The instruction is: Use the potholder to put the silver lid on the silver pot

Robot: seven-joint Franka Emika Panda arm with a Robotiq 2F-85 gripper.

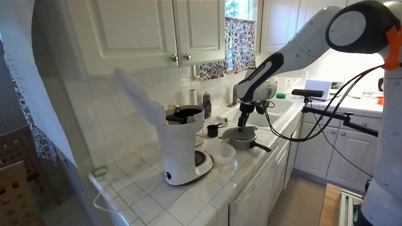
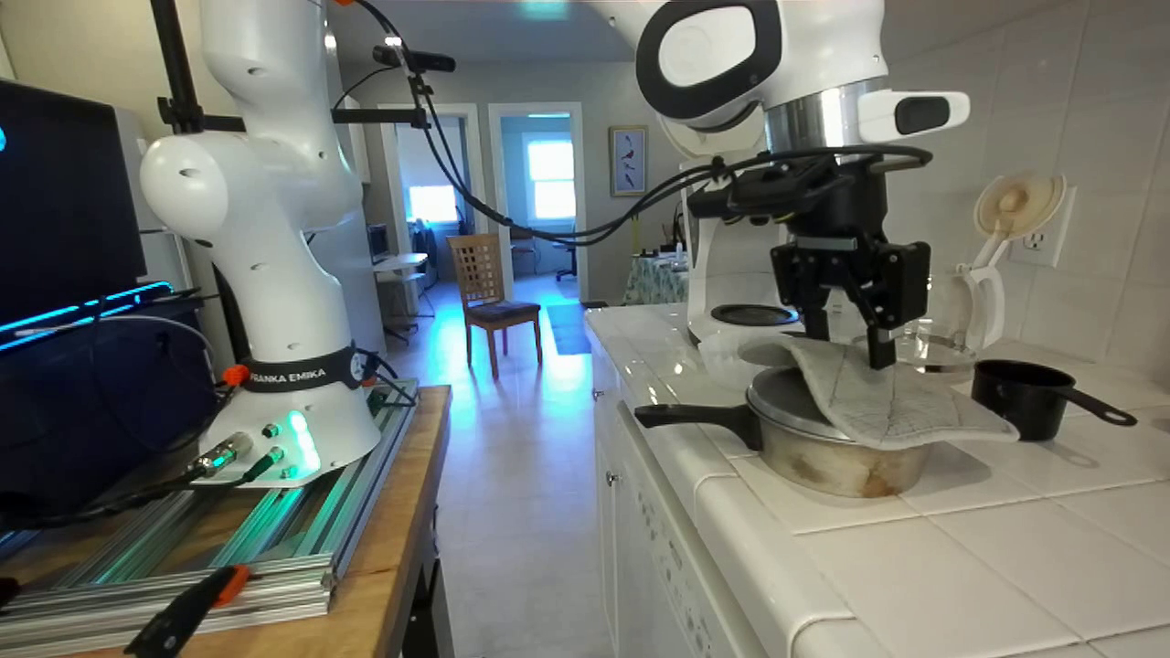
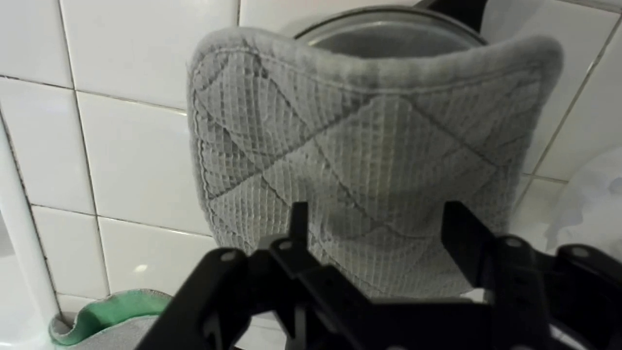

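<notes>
The silver pot [image 1: 241, 145] stands on the white tiled counter; its stained side and dark handle show in an exterior view [image 2: 841, 466]. The silver lid [image 2: 788, 397] lies on top of the pot, partly hidden by the potholder. Part of the lid also shows in the wrist view [image 3: 388, 39]. The grey quilted potholder [image 2: 882, 402] drapes over the lid and overhangs one side; it fills the middle of the wrist view [image 3: 369, 136]. My gripper [image 3: 374, 209] is open, fingers apart, pointing down over the potholder [image 1: 234, 133]. I cannot tell whether the fingertips touch the cloth.
The white coffee maker [image 1: 180, 150] stands near the pot, with a pale paper filter [image 1: 226, 153] between them. A small black cup with a handle [image 2: 1024, 397] is behind the pot. The sink [image 1: 263, 117] lies beyond. A green-edged cloth [image 3: 121, 316] lies by the sink edge.
</notes>
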